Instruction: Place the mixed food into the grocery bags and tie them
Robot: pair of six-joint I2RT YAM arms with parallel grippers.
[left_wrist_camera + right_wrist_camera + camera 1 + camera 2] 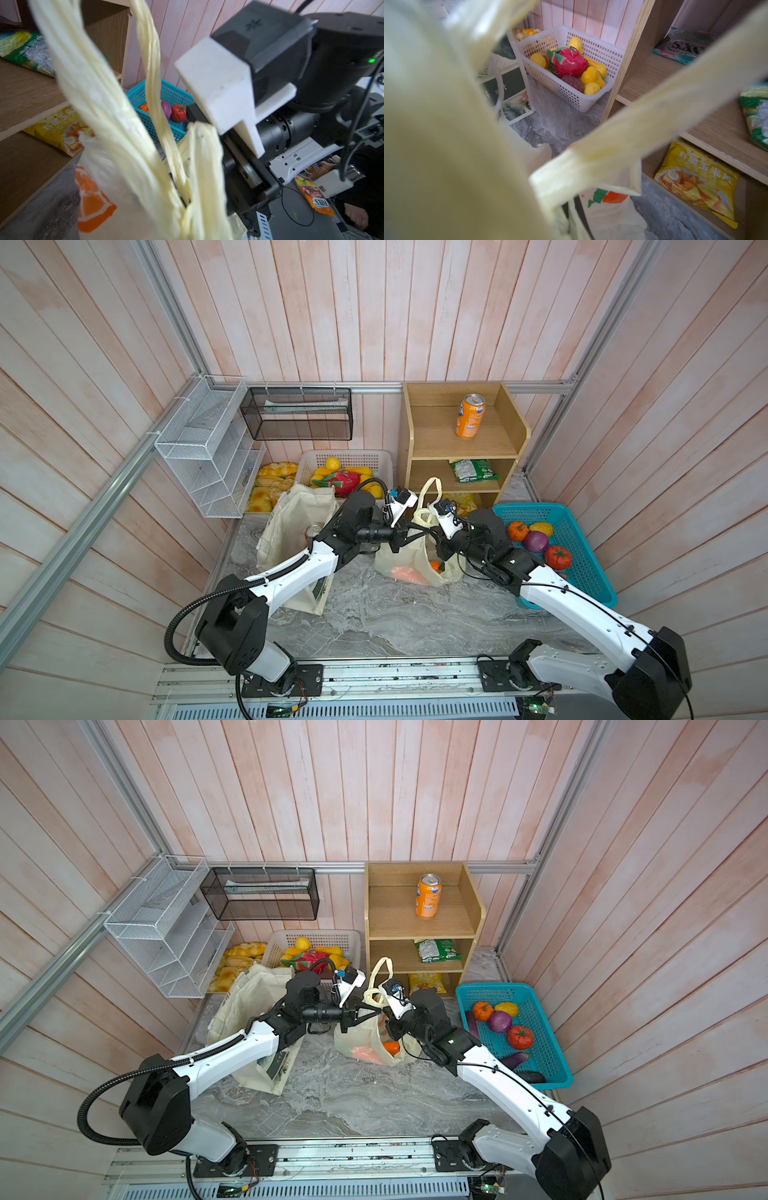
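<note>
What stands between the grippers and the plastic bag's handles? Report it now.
Nothing visible does. The left gripper and the right gripper are both already shut on the handles, meeting above the plastic bag. The canvas tote stands off to the left, apart from the handles.

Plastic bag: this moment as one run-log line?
stage: tying | left gripper: shut on plastic bag handle | right gripper: shut on plastic bag handle | toy carrots: inside plastic bag | knot: none seen
</note>
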